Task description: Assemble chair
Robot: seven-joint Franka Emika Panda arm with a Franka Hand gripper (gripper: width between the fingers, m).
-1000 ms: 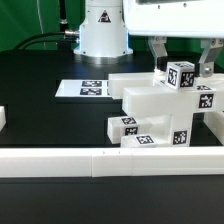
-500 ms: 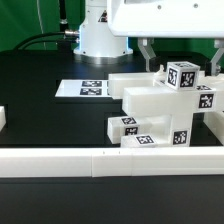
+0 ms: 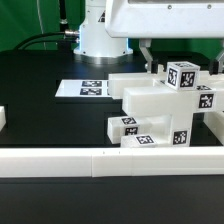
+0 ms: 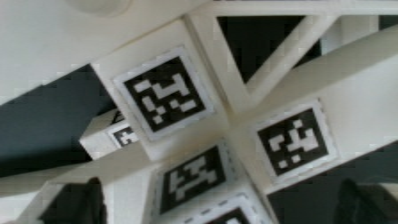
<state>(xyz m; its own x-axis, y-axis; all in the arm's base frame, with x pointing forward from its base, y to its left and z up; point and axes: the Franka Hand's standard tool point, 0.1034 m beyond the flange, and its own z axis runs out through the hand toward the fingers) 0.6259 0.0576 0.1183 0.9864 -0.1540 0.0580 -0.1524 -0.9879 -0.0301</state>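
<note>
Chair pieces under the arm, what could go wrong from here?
The open gripper hangs just over the tagged cube atop the chair. If it descends off-centre, one of the fingers could strike the cube and shift the stack. The parts look loosely stacked, so a push might topple them toward the border rail.

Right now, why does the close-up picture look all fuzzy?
In the wrist view, the chair fills the frame very close up, so its tags look soft and blurry; in the exterior view, it looks sharper, bright white against the black table.
</note>
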